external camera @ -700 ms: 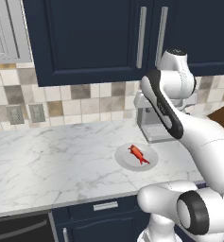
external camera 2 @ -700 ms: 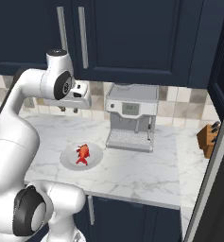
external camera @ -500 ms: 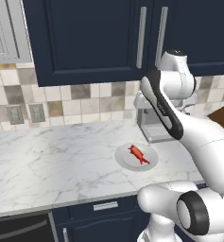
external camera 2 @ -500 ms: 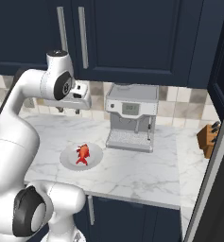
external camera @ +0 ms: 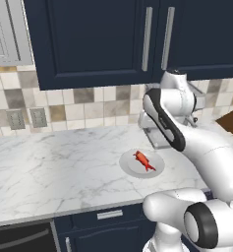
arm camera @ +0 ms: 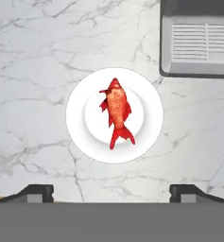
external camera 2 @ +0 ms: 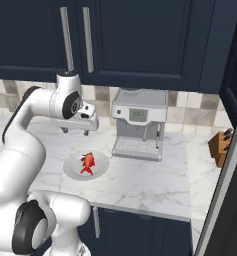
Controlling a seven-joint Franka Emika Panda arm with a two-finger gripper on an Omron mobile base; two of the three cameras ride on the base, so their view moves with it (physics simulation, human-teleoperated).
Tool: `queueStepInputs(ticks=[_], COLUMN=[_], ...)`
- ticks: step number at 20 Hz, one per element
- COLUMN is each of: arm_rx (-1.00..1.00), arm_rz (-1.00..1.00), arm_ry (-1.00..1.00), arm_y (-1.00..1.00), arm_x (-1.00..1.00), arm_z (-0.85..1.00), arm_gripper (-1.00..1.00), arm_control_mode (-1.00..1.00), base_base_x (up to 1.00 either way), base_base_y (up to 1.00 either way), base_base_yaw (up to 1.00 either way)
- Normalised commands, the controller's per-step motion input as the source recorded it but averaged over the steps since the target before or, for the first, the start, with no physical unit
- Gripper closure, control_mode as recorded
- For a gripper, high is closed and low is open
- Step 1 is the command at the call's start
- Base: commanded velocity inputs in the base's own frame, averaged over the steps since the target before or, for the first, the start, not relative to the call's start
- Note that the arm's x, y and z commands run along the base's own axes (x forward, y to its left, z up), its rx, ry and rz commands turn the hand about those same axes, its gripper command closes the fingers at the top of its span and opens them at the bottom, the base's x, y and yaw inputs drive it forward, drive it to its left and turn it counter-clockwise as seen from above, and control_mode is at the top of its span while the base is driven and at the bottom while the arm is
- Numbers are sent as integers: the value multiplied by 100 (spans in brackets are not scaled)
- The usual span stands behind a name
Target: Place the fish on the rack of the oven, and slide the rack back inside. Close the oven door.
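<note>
Nearest the base, the white arm rises over the front edge of the marble bench [external camera: 49, 172]. Against the pictures from a moment ago only the arm has changed: the claw has come down somewhat, the plate and the fish lie where they lay, and the whole scene sits alike in both base views, so the base has not driven either.

The claw [external camera 2: 75, 131] hangs above the bench with its 2 tips spread wide and nothing between them; in the hand view the tips [arm camera: 38, 193] stand well apart at the bottom edge.

Below it, the fish [arm camera: 116, 113] lies flat in the middle of a round white plate [arm camera: 149, 101], touching nothing else. The same fish [external camera: 143, 160] shows on the plate in the left base view.

Beyond the plate stands a steel coffee machine [external camera 2: 139, 124], and further right a knife block [external camera 2: 220, 146].

So the task looks to be at its very start: the claw is lined up over the fish, the pick-up is not yet made, and a descent onto the fish seems the likely next move.
</note>
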Motion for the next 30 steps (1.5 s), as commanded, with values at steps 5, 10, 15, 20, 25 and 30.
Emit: queueStepInputs(ticks=[5, 10, 15, 20, 25, 30], arm_rx=[-3, -9, -8, 0, 0, 1], arm_rz=[0, 0, 0, 0, 0, 0], arm_ry=[4, 11, 4, -1, -1, -1], arm_y=[0, 0, 0, 0, 0, 0], arm_x=[6, 21, 28, 16, 23, 44], arm_z=[-68, -82, -70, -54, -46, -33], arm_gripper=[-100, -100, -100, -100, -100, -100], arm_control_mode=[-100, -100, -100, -100, -100, -100], base_base_x=[0, 0, 0, 0, 0, 0], base_base_y=[0, 0, 0, 0, 0, 0], base_base_yaw=[0, 0, 0, 0, 0, 0])
